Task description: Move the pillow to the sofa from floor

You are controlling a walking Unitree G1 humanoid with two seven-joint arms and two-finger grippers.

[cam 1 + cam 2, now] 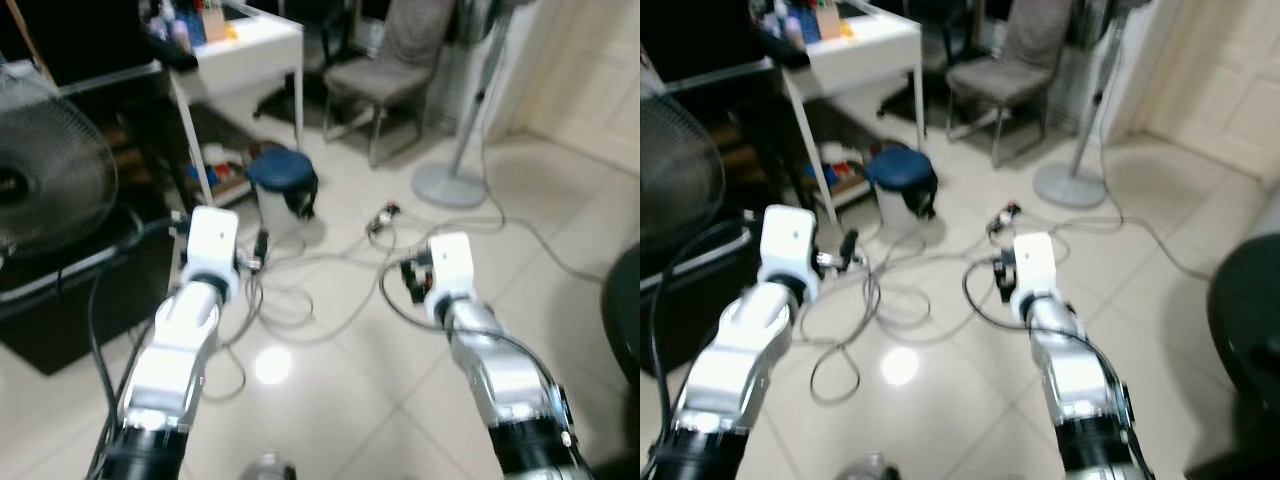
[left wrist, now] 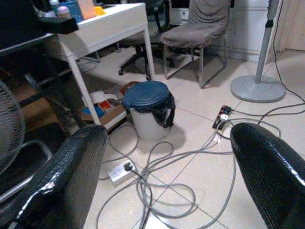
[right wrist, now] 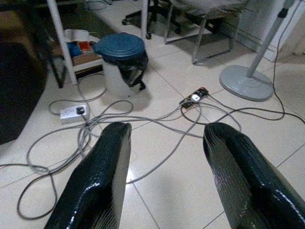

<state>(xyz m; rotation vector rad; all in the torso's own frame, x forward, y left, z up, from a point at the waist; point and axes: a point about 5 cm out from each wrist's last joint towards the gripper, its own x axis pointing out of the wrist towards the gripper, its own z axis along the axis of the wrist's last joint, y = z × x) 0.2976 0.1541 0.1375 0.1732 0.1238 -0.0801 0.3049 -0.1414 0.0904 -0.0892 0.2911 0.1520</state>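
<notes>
Both silver arms reach forward over a tiled floor. My left gripper (image 2: 169,138) is open, its two black fingers (image 2: 71,176) wide apart with nothing between them. It points toward a small bin and a tangle of cables. My right gripper (image 3: 167,131) is open too and holds nothing, hovering above grey cables. In the left eye view the white wrist housings of the left arm (image 1: 213,245) and the right arm (image 1: 450,265) hide the fingers.
A white bin with a blue lid (image 1: 282,180) stands beside a white table (image 1: 245,50). A grey chair (image 1: 385,70) and a fan stand base (image 1: 450,185) lie beyond. Cables (image 1: 300,290) and a power strip (image 2: 221,117) cross the floor. A fan (image 1: 50,180) is left, a dark rounded object (image 1: 625,320) right.
</notes>
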